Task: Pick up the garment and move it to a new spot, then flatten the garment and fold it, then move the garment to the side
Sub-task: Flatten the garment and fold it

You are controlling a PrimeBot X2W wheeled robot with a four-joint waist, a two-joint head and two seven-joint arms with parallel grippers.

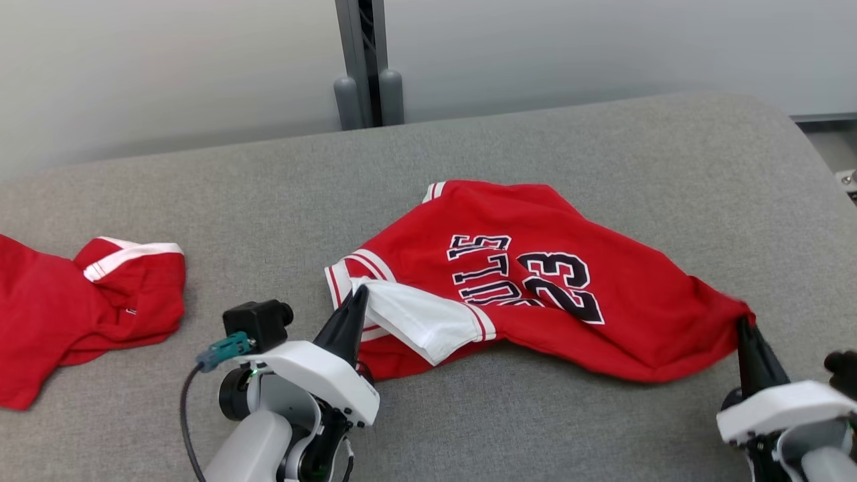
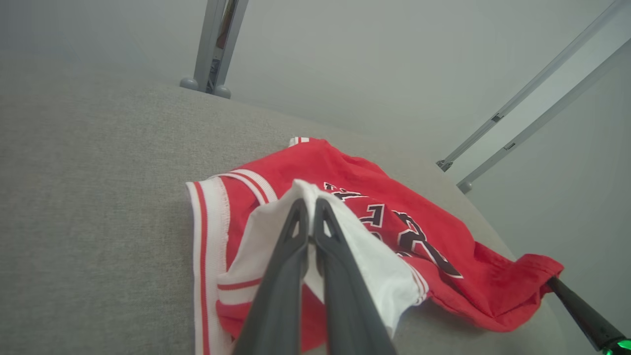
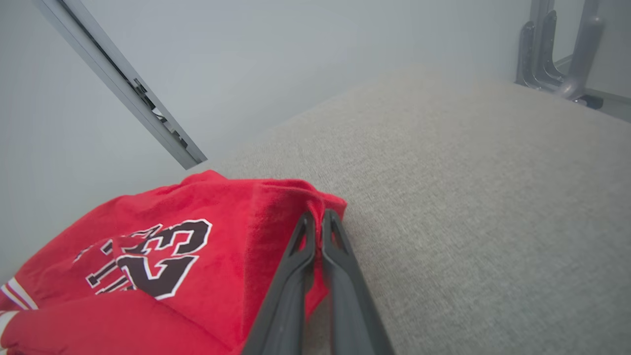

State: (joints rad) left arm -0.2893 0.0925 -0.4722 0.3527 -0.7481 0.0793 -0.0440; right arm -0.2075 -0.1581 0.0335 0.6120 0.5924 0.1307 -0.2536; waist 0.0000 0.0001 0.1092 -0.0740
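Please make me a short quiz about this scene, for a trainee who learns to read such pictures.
1. Multiple choice: where does the right gripper hold the jersey? A) at its white inner side; B) at a red corner; C) nowhere, its jaws are open.
2. True or false: the jaws of the left gripper are shut on a white part of the jersey.
3. Fill in: the number printed on the jersey is ___.
Key: 1 B; 2 true; 3 23.
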